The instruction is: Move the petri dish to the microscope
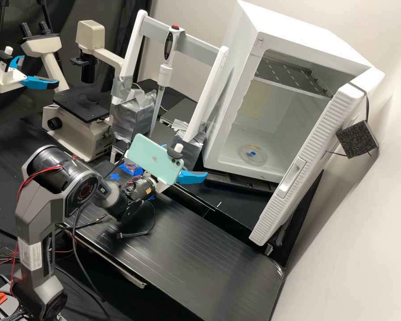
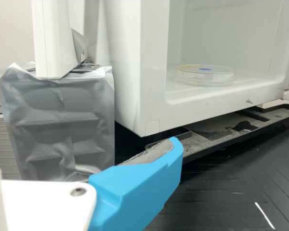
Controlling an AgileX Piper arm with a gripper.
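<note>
The hand point(image 1: 185, 160), fingers spread, hangs above the tabletop point(image 1: 196, 254). Near it, inside the open white incubator point(image 1: 298, 27), lies the blue-marked petri dish point(image 1: 253, 154). The mint phone point(image 1: 152, 154) bears a logo; the arm's pale label point(image 1: 31, 256) is too small to read.

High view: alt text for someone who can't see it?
A petri dish sits inside an open white cabinet on the right, the grey arm's open pincer outside, left of the dish. A microscope stands at back left; a pipette hangs from a white frame between microscope and cabinet.
</note>
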